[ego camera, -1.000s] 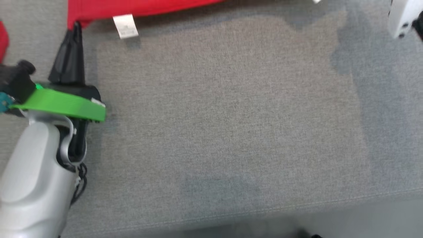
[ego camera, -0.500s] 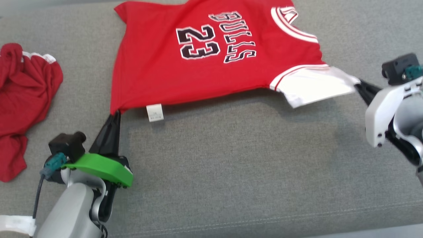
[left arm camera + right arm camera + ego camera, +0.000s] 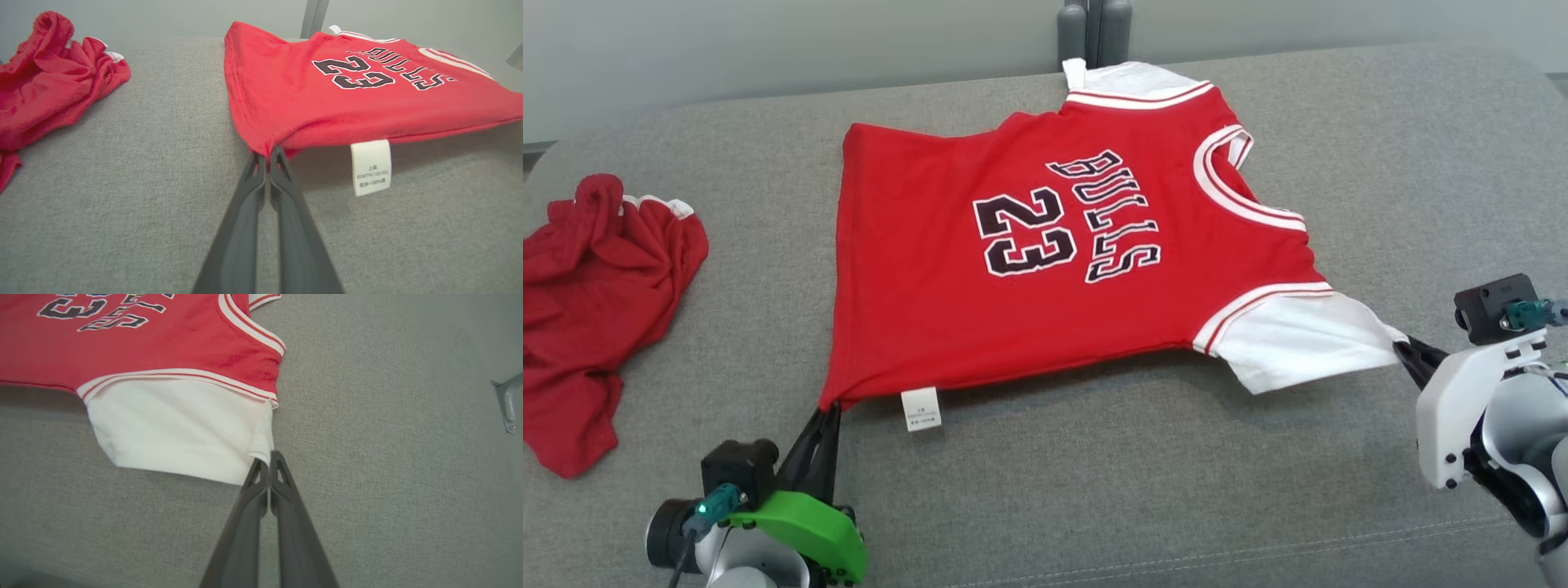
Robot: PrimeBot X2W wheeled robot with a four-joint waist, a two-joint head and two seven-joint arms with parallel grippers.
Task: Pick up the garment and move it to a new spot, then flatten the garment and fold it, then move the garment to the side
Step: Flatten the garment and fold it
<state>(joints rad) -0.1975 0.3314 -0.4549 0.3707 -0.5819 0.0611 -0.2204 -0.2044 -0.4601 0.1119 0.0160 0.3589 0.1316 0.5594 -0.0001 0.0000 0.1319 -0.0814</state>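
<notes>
Head view takes in a broad grey upholstered surface (image 3: 1094, 490) of coarse woven cloth, with a stitched seam along its near edge. Spread across its middle lies the jersey (image 3: 915, 286), smooth red knit with white-and-red banding at the neck and armholes, printed "BULLS" and "23" in black letters outlined white. Its near edge hangs slightly raised, a shadow beneath it. Well apart at the left sits a crumpled red garment (image 3: 596, 286) with a white trim. A white sleeve (image 3: 1298, 343) juts from the jersey's right side. The left gripper (image 3: 828, 410) is pinched tight on the red hem corner; the right gripper (image 3: 1401, 349) is clamped on the sleeve's tip. A small white care tag (image 3: 920, 408) dangles near the left fingers, its print too fine to read.
</notes>
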